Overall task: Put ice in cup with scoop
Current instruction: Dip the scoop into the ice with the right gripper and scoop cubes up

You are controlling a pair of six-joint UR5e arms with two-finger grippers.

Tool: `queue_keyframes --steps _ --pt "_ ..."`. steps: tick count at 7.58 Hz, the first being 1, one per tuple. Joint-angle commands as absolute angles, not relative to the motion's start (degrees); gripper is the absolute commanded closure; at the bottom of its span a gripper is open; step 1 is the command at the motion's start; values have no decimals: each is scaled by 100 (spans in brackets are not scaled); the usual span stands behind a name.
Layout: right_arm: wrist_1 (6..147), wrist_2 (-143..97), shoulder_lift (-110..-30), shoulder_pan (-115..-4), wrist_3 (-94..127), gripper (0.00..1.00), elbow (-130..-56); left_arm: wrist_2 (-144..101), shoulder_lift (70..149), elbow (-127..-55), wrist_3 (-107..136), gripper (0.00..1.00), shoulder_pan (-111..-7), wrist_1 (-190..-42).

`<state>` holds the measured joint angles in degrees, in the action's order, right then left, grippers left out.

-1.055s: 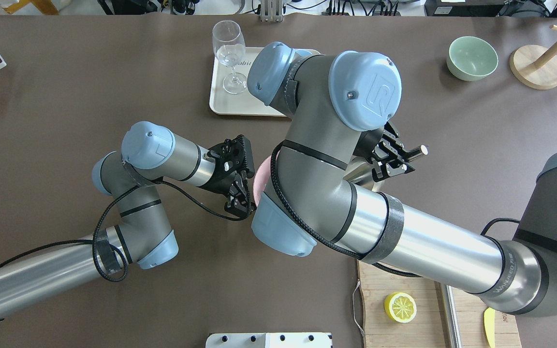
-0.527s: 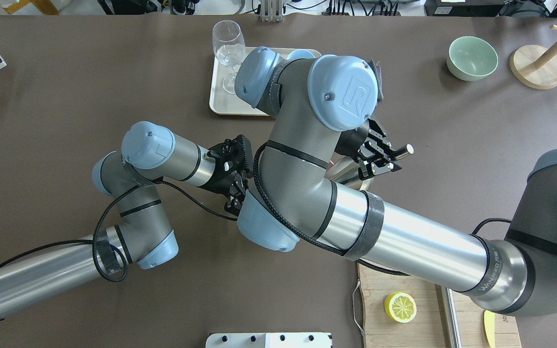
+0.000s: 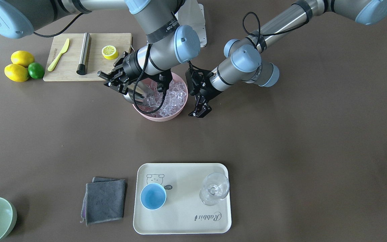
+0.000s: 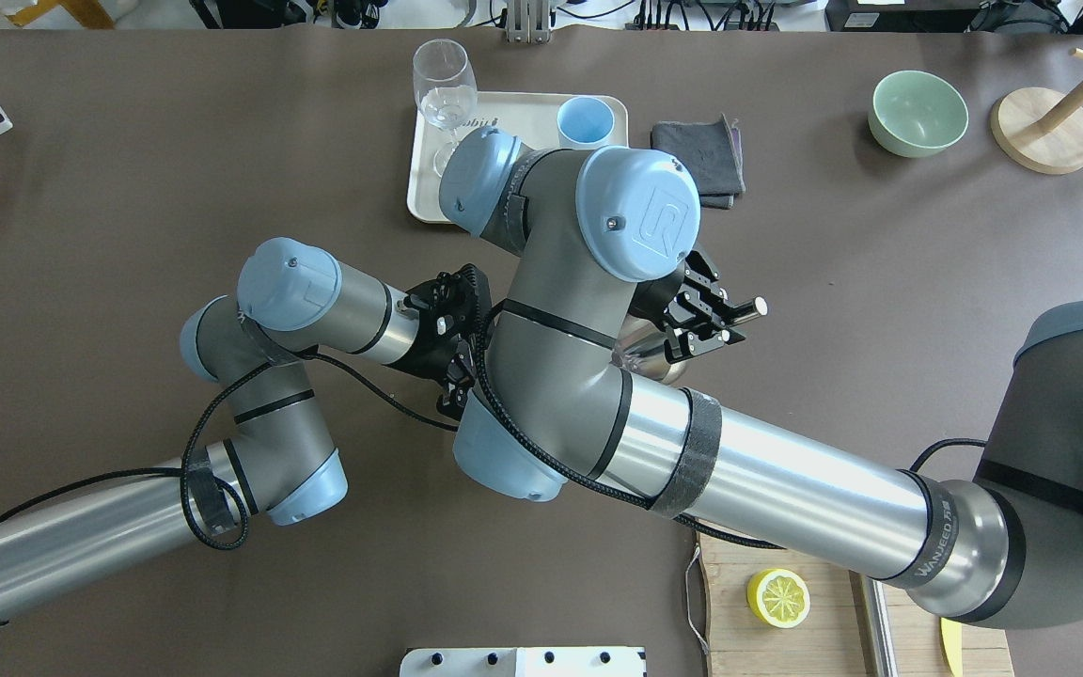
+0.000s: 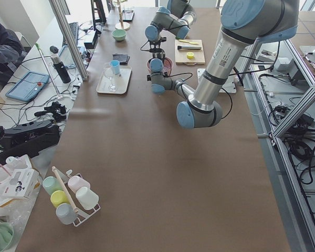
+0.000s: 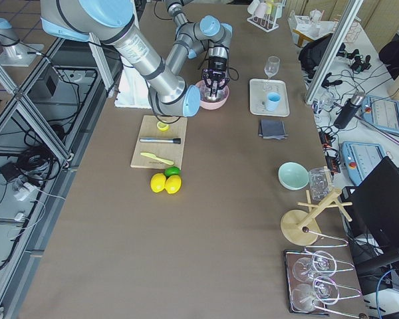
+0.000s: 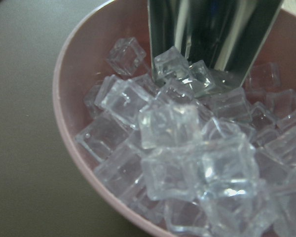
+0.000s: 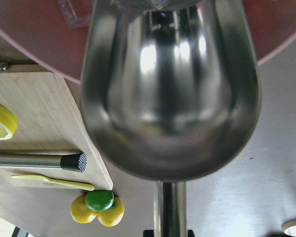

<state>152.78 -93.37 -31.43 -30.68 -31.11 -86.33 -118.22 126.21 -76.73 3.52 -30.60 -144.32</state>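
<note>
Right gripper point(image 3: 114, 82) jaws clamped tight on the short handle of the scoop point(image 3: 135, 94); the handle end pokes out past the fingers. The scoop is tilted, its mouth dipped into the ice point(image 3: 175, 97) in the pink bowl point(image 3: 160, 116), and in the left wrist view its lip sits among the cubes, a couple right at the opening. The bowl is heaped with ice and stands mid-table toward the robot's edge.

Left gripper point(image 3: 200, 111) sits just beside the bowl's rim, on the robot's left side of it. Its jaws look parted with nothing between them. I can't tell if it touches the bowl.

The cup point(image 3: 153, 196) is upright with no ice in it. It stands on the tray point(image 3: 180, 228) near the operators' edge of the table point(image 3: 281, 134), well apart from the bowl. A wine glass point(image 3: 214, 191) shares the tray and a folded grey cloth point(image 3: 104, 200) lies just beside it.

A cutting board point(image 3: 69, 72) at the robot's edge carries a lemon half point(image 3: 109, 52), a steel rod point(image 3: 84, 52) and a yellow knife point(image 3: 59, 53).
</note>
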Motion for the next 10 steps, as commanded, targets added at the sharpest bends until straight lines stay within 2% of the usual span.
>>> queue_keyframes --steps 1,5,10 --pt "14575 -9352 -3566 -3041 -2743 100 -8884 -11821 12621 -7673 352 2 -3059 -14432" --pt "13598 -9404 -4498 -3041 -1936 100 -9842 -11821 12621 -7655 352 2 -3059 -14432" --pt "13113 -9413 -5018 -3050 -1469 100 -10580 -11821 12691 -7664 352 2 -3067 -14370"
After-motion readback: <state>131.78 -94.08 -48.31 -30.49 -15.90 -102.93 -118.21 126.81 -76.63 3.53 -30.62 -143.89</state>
